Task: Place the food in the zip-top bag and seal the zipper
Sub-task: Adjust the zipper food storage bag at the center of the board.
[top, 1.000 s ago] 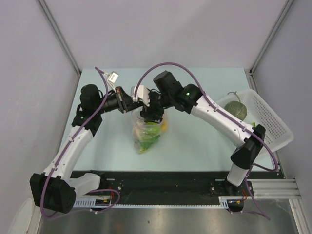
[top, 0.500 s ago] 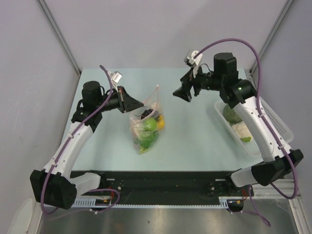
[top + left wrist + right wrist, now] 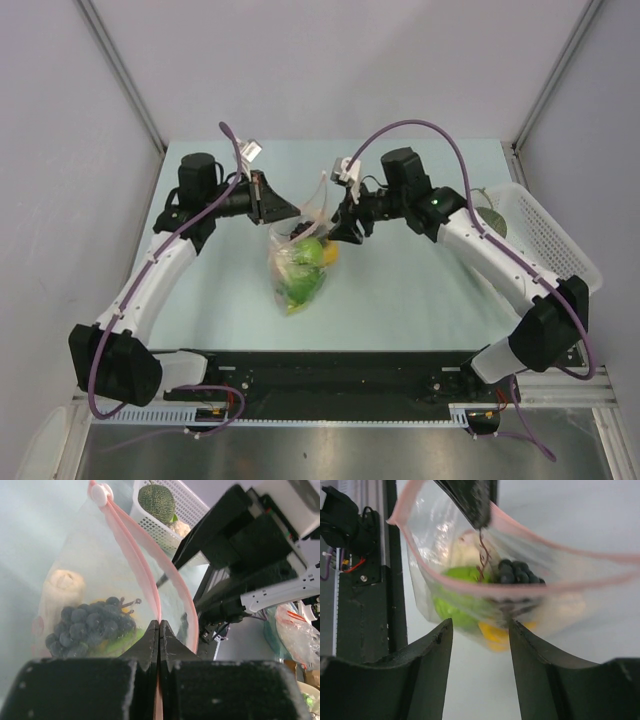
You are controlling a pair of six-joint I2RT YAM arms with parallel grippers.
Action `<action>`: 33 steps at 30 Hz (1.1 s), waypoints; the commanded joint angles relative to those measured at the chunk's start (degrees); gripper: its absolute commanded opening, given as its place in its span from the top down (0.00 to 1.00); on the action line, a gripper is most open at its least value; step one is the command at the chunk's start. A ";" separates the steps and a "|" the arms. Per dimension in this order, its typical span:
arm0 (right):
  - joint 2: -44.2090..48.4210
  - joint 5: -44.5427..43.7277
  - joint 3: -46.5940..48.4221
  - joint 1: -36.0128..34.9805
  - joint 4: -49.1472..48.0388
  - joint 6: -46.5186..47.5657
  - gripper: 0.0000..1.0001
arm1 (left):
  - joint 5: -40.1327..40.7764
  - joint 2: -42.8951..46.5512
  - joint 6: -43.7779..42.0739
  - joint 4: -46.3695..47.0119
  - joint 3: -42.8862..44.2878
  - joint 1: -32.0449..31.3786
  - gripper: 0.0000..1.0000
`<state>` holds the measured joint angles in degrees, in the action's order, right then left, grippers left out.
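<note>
Zip-top bag was found around the middle of the table, with its mouth end lifted off the surface. On the left side, the left gripper was seen clamped tight on the zipper, right at the end where the two pink strips met, so that corner of the bag was held up. From there the strips were spread into an open loop, with a white slider tab at the far end. Over on the right, the right gripper was parked just beside the right edge of the mouth. Its fingers were apart and nothing was pinched between them, with the bag just ahead of them in the wrist view.

Compared with half a second earlier, the right arm had been swung off toward the basket, well apart from the bag, and was now brought back to the mouth. The left grip and the bag's spot were pretty much unchanged.

Inside the bag, as far as could be made out, a pale white piece and a dark grape bunch were packed near the top. A green fruit and an orange one were seen lower down. Further right, the white latticed basket was seen with a netted green melon and a pale lumpy piece in it.
</note>
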<state>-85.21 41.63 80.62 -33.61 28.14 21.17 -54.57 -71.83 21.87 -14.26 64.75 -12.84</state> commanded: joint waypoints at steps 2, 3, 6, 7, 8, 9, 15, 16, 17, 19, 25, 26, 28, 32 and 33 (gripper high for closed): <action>-1.10 0.74 0.59 -3.83 -10.38 -4.20 0.49 | -3.53 -0.24 -1.13 -0.94 3.72 -1.75 0.99; -1.27 0.56 0.59 -4.18 -10.82 -4.12 0.49 | -3.79 -0.24 -0.78 -0.94 3.80 -2.10 0.99; -2.33 -1.11 0.59 -4.98 -11.70 -3.94 0.50 | -4.06 -0.06 -0.60 -1.03 3.72 -2.97 0.99; -2.68 -1.63 0.59 -5.07 -12.58 -4.29 0.50 | -4.06 -0.06 -0.60 -1.21 3.63 -3.15 0.99; -2.86 -1.81 0.59 -5.07 -13.11 -4.82 0.50 | -3.88 -0.24 -0.51 -1.47 3.63 -3.24 0.99; -3.12 -1.73 0.59 -5.07 -13.63 -5.78 0.51 | -3.88 -0.06 -0.51 -1.56 3.37 -3.50 0.99; -3.47 -2.52 0.59 -6.30 -16.98 -8.07 0.55 | -4.15 -0.94 -0.69 -2.17 3.80 -4.38 0.89; -3.47 -2.69 0.59 -6.47 -16.89 -8.16 0.55 | -4.32 -1.03 -0.77 -2.61 3.80 -4.47 0.88; -3.39 -2.78 0.59 -6.65 -16.80 -8.25 0.55 | -4.49 -1.20 -1.04 -2.96 4.06 -4.56 0.85; -3.47 -2.87 0.59 -6.74 -16.98 -8.25 0.56 | -4.67 -1.90 -1.30 -3.93 4.16 -4.65 0.82; -3.65 -3.22 0.59 -7.09 -17.33 -8.25 0.56 | -5.46 -2.26 -1.83 -4.55 4.16 -5.18 0.68; -3.74 -3.31 0.59 -7.09 -17.42 -8.25 0.56 | -5.38 -2.26 -1.92 -4.72 4.24 -5.18 0.64; -3.74 -3.31 0.59 -7.18 -17.51 -8.16 0.56 | -5.55 -2.43 -2.09 -5.07 4.33 -5.35 0.61; -3.65 -3.31 0.59 -7.26 -17.86 -8.25 0.56 | -4.85 -2.78 -2.36 -5.51 4.16 -5.79 0.56; -3.65 -3.22 0.59 -7.26 -18.03 -8.34 0.56 | -4.50 -2.96 -2.44 -5.60 4.16 -5.88 0.56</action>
<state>-88.62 38.44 80.58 -40.07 15.57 13.54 -57.39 -74.00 20.86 -18.70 67.00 -17.12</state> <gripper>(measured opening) 0.441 0.440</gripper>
